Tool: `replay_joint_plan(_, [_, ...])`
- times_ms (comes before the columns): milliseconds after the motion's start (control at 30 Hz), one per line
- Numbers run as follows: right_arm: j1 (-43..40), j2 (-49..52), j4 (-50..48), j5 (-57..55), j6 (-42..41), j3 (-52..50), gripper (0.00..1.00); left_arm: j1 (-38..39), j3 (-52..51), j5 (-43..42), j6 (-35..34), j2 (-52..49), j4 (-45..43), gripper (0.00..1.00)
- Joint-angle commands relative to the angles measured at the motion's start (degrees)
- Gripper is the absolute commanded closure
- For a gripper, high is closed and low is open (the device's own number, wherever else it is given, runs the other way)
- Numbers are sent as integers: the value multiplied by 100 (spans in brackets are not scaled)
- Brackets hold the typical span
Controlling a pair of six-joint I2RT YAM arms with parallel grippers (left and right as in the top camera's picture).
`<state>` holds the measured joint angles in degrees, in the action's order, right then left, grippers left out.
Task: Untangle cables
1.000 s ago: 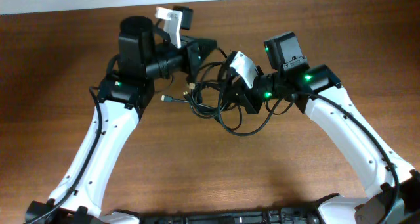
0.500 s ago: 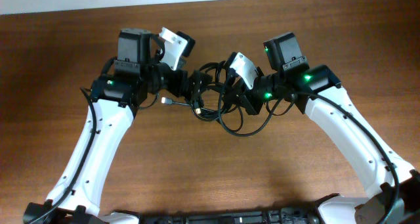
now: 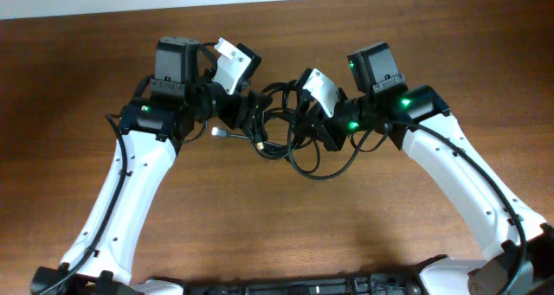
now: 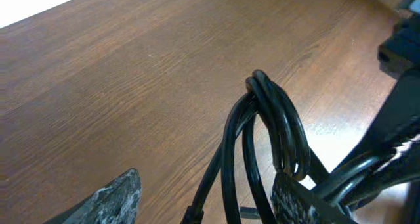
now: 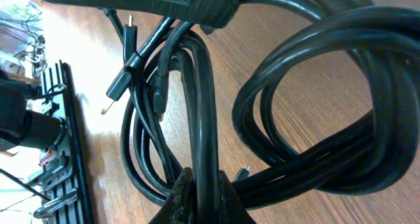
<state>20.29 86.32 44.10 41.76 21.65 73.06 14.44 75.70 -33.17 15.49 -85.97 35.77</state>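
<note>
Swung down and inward from its raised pose, the left hand (image 4: 207,198) now straddles an upstanding loop of the cables (image 3: 290,135). Its fingers are apart with the cords between them, and nothing is pinched yet. Nearest the robot, a slack loop (image 3: 313,169) of the bundle hangs above the desk (image 3: 260,226), and a metal-tipped plug (image 3: 218,131) points left beside it. Farther on, the right hand (image 5: 200,188) is clamped on a few strands just beside the tight knot (image 5: 315,99). To do this step well, I judge the left hand should close on a single cord rather than the whole loop. It should then draw slowly away from the right, easing the knot open rather than cinching it.
</note>
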Motion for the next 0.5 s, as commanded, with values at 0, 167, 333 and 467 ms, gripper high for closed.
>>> replay_joint_plan(0, [33, -44, -68, 358, 44, 46, 96, -20, 31, 151, 85, -136, 4, 37])
replay_joint_plan(167, [33, -44, -173, 531, 44, 46, 96, -20, 31, 149, 87, -210, 83, 48])
replay_joint_plan(333, [33, -44, -483, 588, 42, 46, 96, -20, 31, 149, 87, -251, 280, 48])
replay_joint_plan(467, [33, -44, -643, 586, 42, 46, 96, -20, 31, 146, 87, -251, 767, 48])
